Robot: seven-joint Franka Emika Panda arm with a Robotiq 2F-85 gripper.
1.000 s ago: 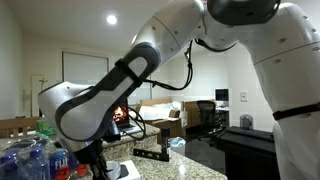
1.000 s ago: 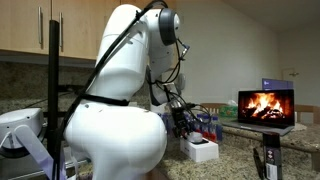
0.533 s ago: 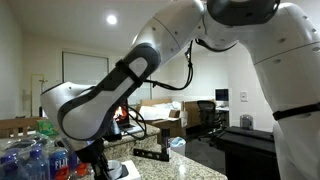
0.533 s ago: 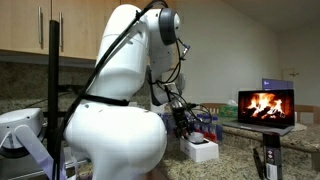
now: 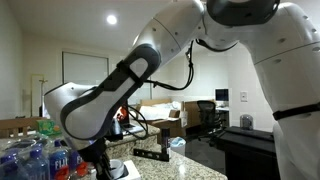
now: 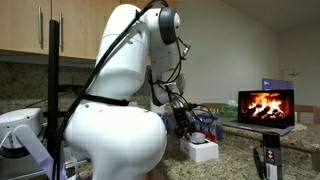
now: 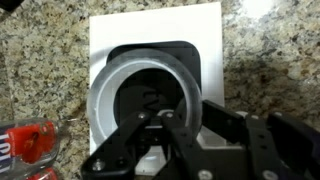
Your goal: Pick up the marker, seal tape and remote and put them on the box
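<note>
Wrist view: the seal tape, probably a light, stiff, slippery ring you should pinch across its wall, lies flat on the box, the gripper clenched directly above it, with any hold on it unclear.

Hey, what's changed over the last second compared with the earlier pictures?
Almost nothing. In an exterior view the arm has edged slightly toward the picture's right. The claw stays shut over the tape roll, which lies on the white box. Nothing was picked up or released.
</note>
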